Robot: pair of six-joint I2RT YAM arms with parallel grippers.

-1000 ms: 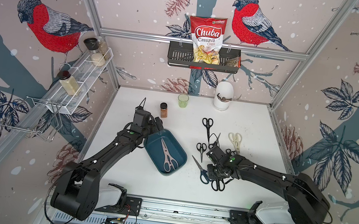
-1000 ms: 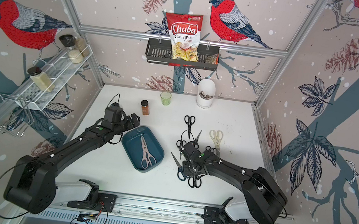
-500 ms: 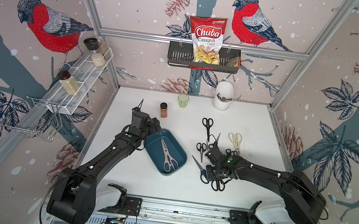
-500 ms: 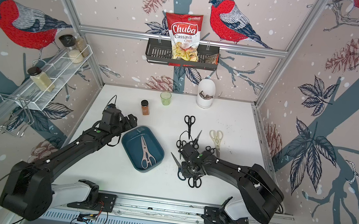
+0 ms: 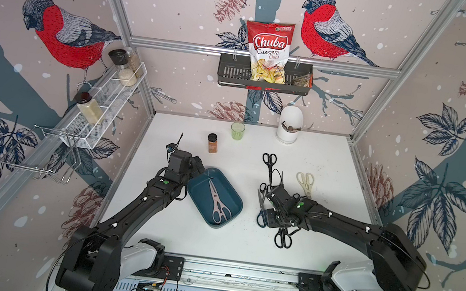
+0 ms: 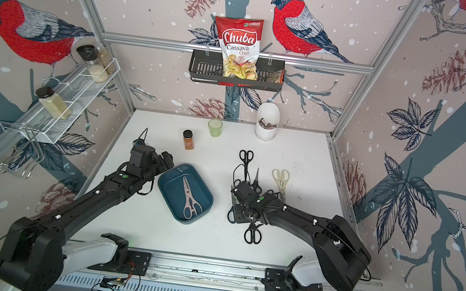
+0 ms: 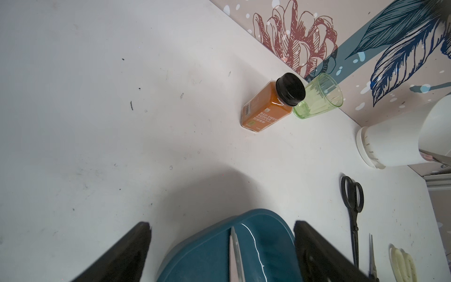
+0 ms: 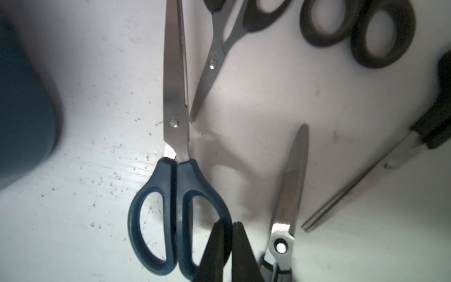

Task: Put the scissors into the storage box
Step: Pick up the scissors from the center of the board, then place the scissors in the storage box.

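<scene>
While the right gripper (image 8: 228, 223) clamps the blue-handled scissors (image 8: 177, 136) by a handle loop, the blades run straight ahead and the storage box (image 5: 202, 200) lies to its left.

You're looking down from overhead in both top views; close-in wrist cameras are sharing the storage box (image 7: 200, 254).

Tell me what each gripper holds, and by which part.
The right gripper is shut on the blue-handled scissors, pinching one handle loop's rim. The left gripper is open, holding nothing.

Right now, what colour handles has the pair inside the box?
Pale pink handles, clearest in a top view.
</scene>
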